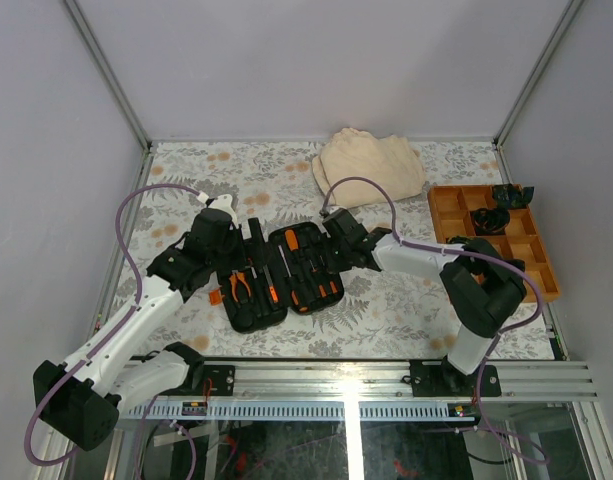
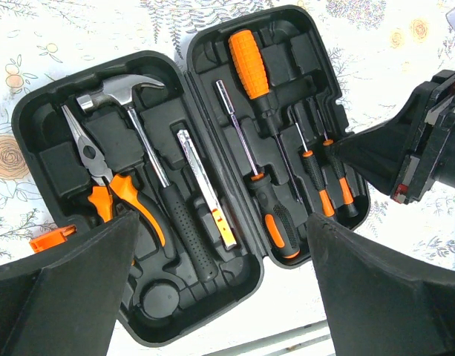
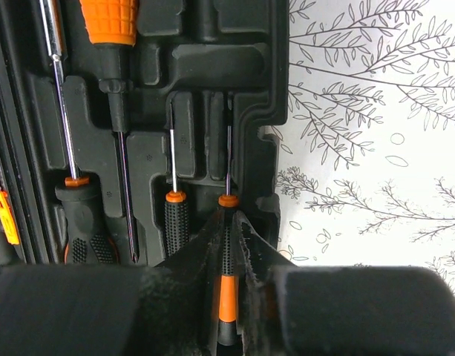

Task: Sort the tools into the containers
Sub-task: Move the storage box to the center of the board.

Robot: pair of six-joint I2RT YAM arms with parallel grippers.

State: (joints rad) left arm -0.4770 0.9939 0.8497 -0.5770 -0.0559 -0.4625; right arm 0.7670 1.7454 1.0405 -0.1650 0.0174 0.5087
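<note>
The black tool case (image 1: 248,318) lies open in front of the arms, and it also shows in the left wrist view (image 2: 212,315). Its left half holds a hammer (image 2: 116,93), orange-handled pliers (image 2: 112,189) and a metal bar tool (image 2: 205,185). Its right half holds screwdrivers (image 2: 249,55). My right gripper (image 3: 228,245) is shut and empty just over the handle of a small screwdriver (image 3: 227,285) lying in the outermost slot; this gripper also shows from above (image 1: 331,258). My left gripper (image 2: 227,297) hovers open and empty over the case's left half, and it shows from above (image 1: 221,255).
A beige folded cloth (image 1: 371,165) lies at the back. An orange compartment tray (image 1: 526,275) with black items (image 1: 491,218) stands at the right. A metal rail (image 1: 346,380) runs along the near edge. The case's orange latch (image 2: 49,239) sticks out on the left.
</note>
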